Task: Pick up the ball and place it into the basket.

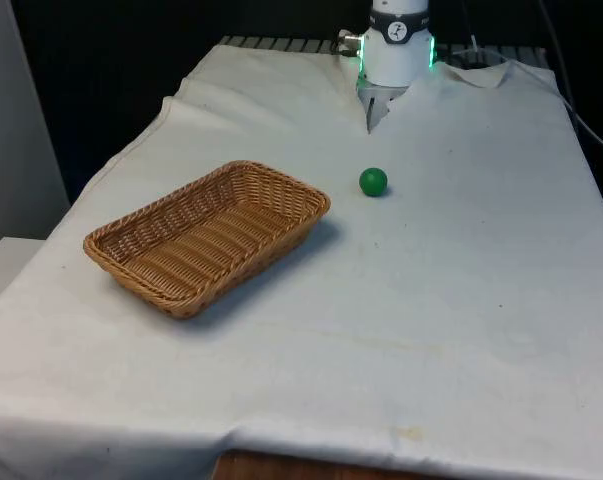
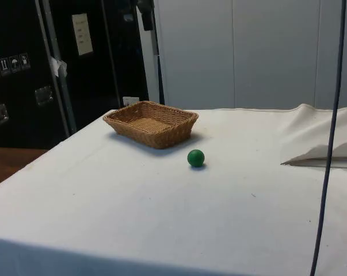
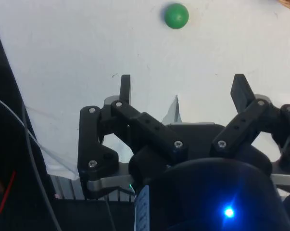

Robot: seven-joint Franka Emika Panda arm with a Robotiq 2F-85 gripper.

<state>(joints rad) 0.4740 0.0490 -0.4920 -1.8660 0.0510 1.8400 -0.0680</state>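
Green ball (image 1: pixel 373 182) sat on white cloth (image 1: pixel 461 300) just beside wicker basket (image 1: pixel 207 236), apart from it; gripper (image 3: pixel 183 89) spread wide, empty, above cloth; no readable writing.

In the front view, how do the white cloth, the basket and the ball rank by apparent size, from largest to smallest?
1. White cloth, covering the table.
2. Basket, wicker, rectangular.
3. Ball, green, far smaller than the basket.
The gaps are clear; nearness to the camera does not alter this order.
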